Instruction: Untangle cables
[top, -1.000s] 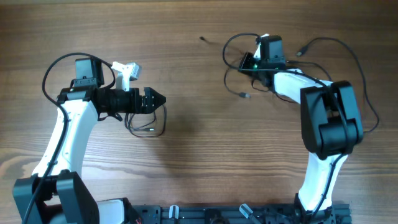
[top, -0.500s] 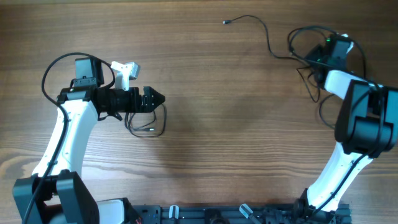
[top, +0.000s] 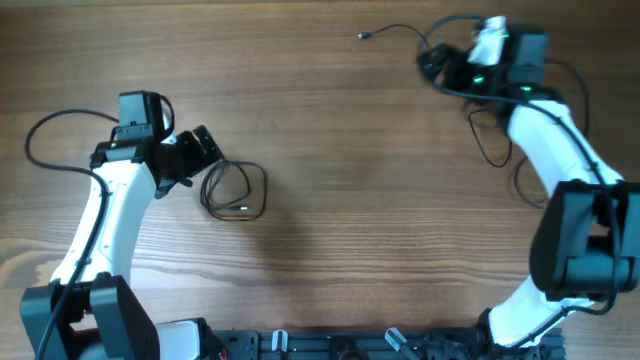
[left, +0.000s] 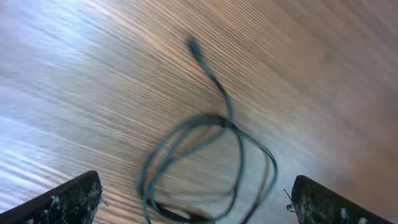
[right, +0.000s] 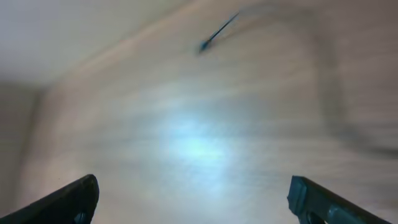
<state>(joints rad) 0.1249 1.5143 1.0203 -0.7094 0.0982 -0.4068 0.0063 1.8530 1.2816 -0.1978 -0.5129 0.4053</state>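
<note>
Over on the left half of the wooden table (top: 330, 230), I have the left gripper (top: 208, 148) sitting just up and to the left of a small coiled cable (top: 236, 190). From overhead I can't tell whether the two touch. The coil lies flat on the wood in a few loose, overlapping loops.

Through the left wrist camera I see my two fingers (left: 68, 199) at the bottom corners of the view, spread wide with nothing between them but bare table and the coil lying ahead. One free end of that cable runs away from the loops and finishes in a small plug (left: 194, 46).

Across at the far right corner, the right gripper (top: 432, 65) points toward the left, with the arm bent in behind it. A thin loose strand (top: 395, 28) trails away from the gripper to the left and ends in a plug tip (top: 363, 36) resting on the table. More thin black loops (top: 488, 158) lie on the wood beside the right arm, partly hidden under it.

The right wrist camera is badly blurred. Even so, I can make out the finger ends (right: 62, 199) far apart at the lower corners, jaws released and empty, and one dark cable end on the wood well ahead.
</note>
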